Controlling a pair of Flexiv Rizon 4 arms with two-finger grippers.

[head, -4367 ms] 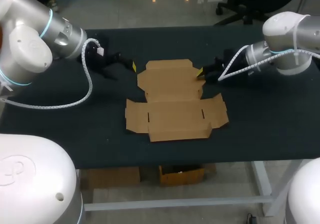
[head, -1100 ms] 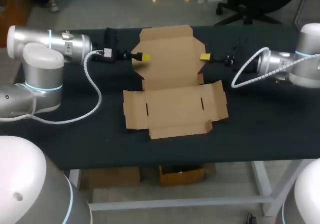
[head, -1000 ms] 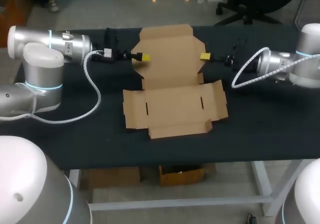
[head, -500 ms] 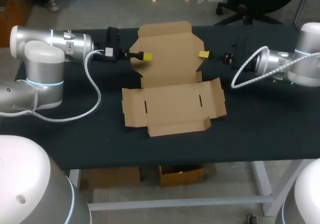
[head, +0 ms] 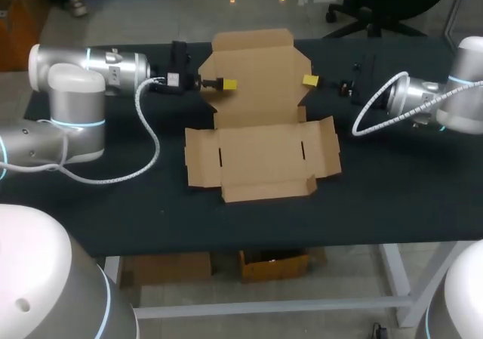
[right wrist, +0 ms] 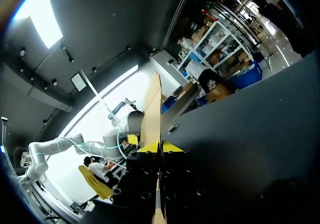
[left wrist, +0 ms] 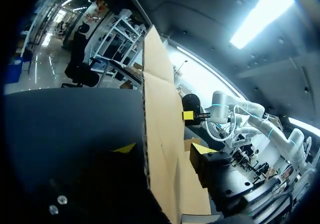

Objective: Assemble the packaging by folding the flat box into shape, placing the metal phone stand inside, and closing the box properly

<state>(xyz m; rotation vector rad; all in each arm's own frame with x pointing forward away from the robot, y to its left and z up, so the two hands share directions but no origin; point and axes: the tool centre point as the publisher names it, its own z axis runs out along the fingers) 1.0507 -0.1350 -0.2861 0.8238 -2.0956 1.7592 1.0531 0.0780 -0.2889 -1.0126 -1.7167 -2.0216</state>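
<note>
- R gripper [head: 308,80], upper right of centre: pinched tight on right edge of raised panel [head: 256,75] of box [head: 260,158].
- L gripper [head: 225,84], upper left of centre: at panel's left edge; can't tell its grip.
- Rest of box: flat, unfolded, mid-frame on table [head: 392,195].

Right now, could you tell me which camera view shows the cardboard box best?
The head view: the whole cardboard box shows, rear panel raised between the left gripper and right gripper, the rest flat on the table. The left wrist view shows only that panel slanting away; the right wrist view, just its thin edge.
</note>
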